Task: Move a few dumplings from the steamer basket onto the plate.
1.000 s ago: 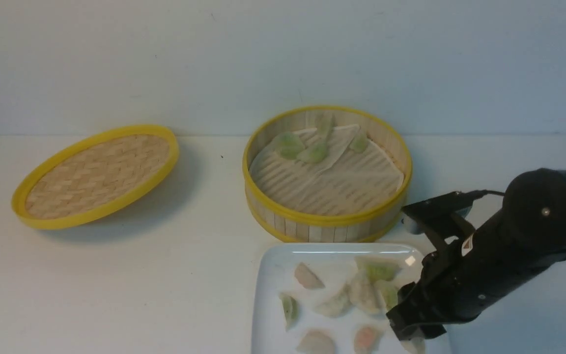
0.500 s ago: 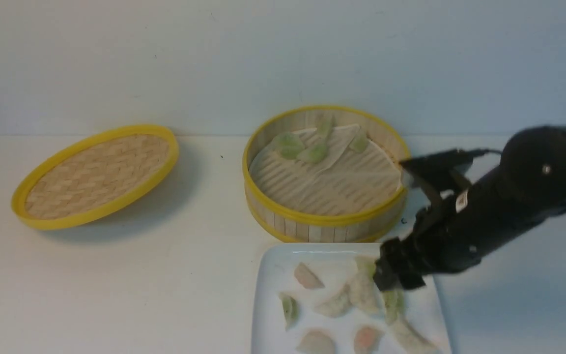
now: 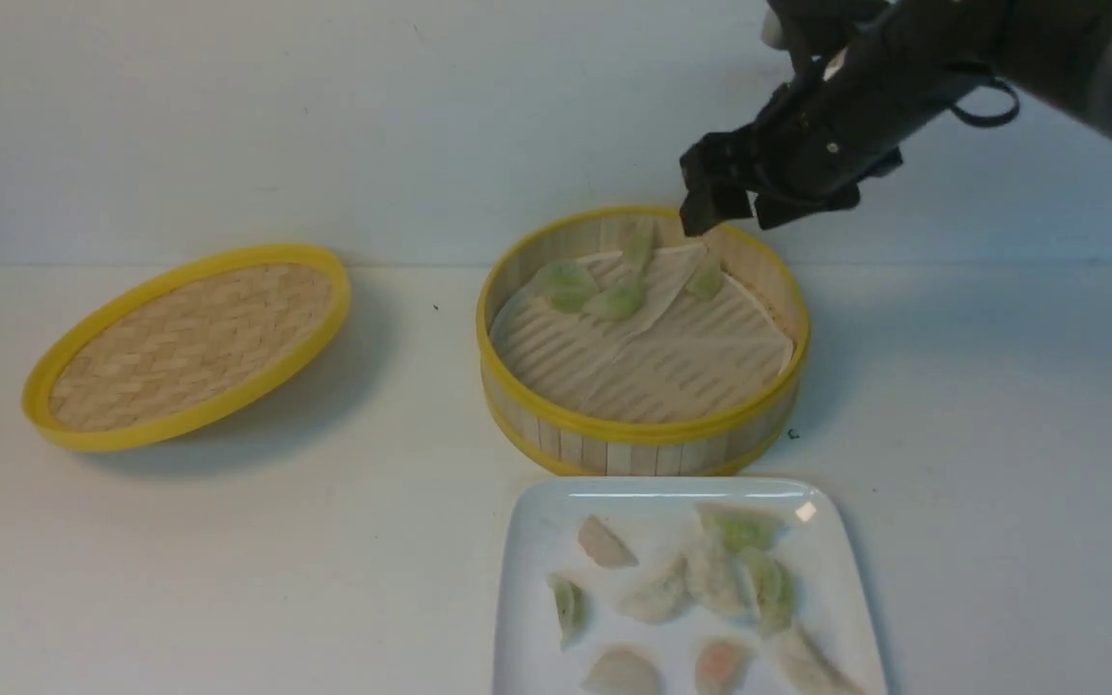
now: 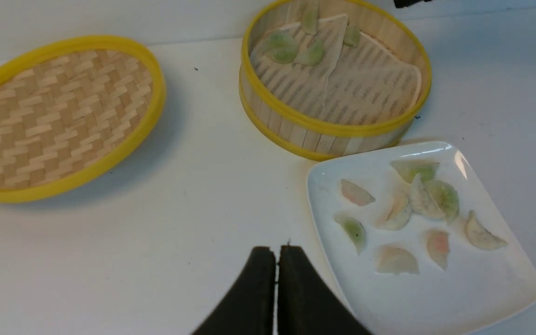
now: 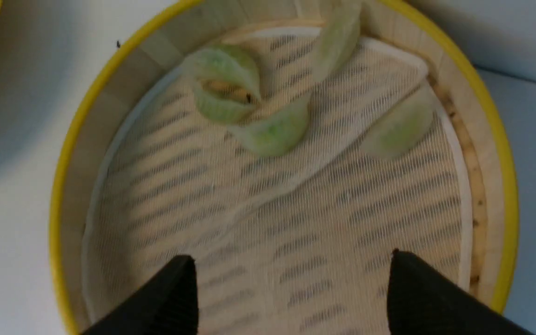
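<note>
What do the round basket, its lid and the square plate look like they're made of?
The steamer basket: pale upright slats, likely bamboo, with glossy yellow rims, maybe plastic or paint. The lid: woven tan strips, probably bamboo too. The plate: glossy white with sharp light glints, ceramic or melamine; can't tell which.

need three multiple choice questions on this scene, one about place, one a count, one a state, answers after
1. Where is the plate relative to the steamer basket?
A) nearer the robot
B) behind it
C) inside it

2. How many green dumplings lie in the steamer basket?
A) one
B) four
C) nine

3. What state is the right gripper in?
A) shut on a dumpling
B) open and empty
C) shut and empty

Answers:
1 A, the front view shows the plate on the near side of the basket.
2 B, four show on the liner, one leaning on the wall.
3 B, its jaws stand wide apart with nothing between.
</note>
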